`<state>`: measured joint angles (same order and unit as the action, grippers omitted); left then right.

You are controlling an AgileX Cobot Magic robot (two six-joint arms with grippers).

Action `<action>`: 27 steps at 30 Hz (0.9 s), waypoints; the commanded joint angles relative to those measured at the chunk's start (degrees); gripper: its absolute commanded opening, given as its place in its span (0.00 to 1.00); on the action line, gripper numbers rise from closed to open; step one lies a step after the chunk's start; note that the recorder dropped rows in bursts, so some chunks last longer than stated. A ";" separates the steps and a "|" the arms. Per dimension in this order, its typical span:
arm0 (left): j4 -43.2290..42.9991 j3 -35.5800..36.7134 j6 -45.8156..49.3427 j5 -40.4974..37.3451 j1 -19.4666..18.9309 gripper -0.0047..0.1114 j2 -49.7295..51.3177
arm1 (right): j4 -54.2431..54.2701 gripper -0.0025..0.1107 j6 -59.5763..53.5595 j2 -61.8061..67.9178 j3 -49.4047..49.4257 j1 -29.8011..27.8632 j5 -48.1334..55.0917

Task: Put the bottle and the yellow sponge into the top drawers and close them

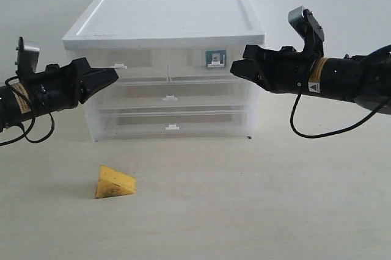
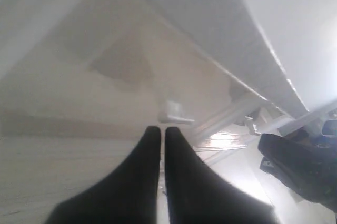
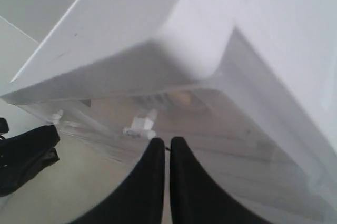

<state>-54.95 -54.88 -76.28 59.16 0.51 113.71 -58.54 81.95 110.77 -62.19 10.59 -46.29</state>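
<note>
The wedge-shaped yellow sponge (image 1: 114, 182) is seen on the table (image 1: 256, 211) at lower left, below the nearer left gripper (image 1: 113, 75), whose jaws, like those of the right gripper (image 1: 234, 69), are pressed together empty by the translucent plastic top drawers (image 1: 143, 60), the small teal-labelled bottle (image 1: 215, 57) showing inside the right one.

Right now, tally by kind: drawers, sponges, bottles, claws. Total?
Top drawers: 2
Full-width drawers: 2
Yellow sponge: 1
Bottle: 1, seen through the right top drawer's front
Claws: 2, left claw and right claw
Total: 8
</note>
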 commanded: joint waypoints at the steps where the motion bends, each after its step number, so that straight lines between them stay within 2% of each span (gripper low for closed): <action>1: -1.67 -0.18 -0.49 0.60 0.00 0.07 -2.83 | 6.62 0.02 -5.82 -0.10 -0.28 -0.33 -1.18; 6: 3.36 -0.18 2.67 -8.28 0.00 0.07 -4.81 | 8.05 0.02 -5.69 -0.10 -0.28 -0.22 -1.47; 12: 2.61 -0.18 0.07 -7.72 0.10 0.09 -4.35 | 7.41 0.02 -5.69 -0.10 -0.28 -0.22 -1.47; 14: 1.39 -0.18 -1.64 -6.39 0.21 0.17 -4.35 | 7.18 0.02 -5.69 -0.10 -0.28 -0.22 -1.47; 19: 0.71 -0.18 -2.99 -5.38 0.22 0.56 -4.35 | 6.68 0.02 -5.69 -0.10 -0.28 0.23 -1.47; 20: 0.71 -0.18 -4.04 -5.61 0.22 0.60 -4.35 | 6.68 0.02 -5.69 -0.10 -0.28 0.40 -1.47; 27: 1.87 -0.31 -4.74 -5.20 1.71 0.56 -4.25 | 7.37 0.02 -7.92 -0.10 -0.28 2.68 -1.52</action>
<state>-55.42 -54.88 -80.81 54.10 0.99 109.50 -51.67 75.64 110.77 -62.19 12.77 -47.45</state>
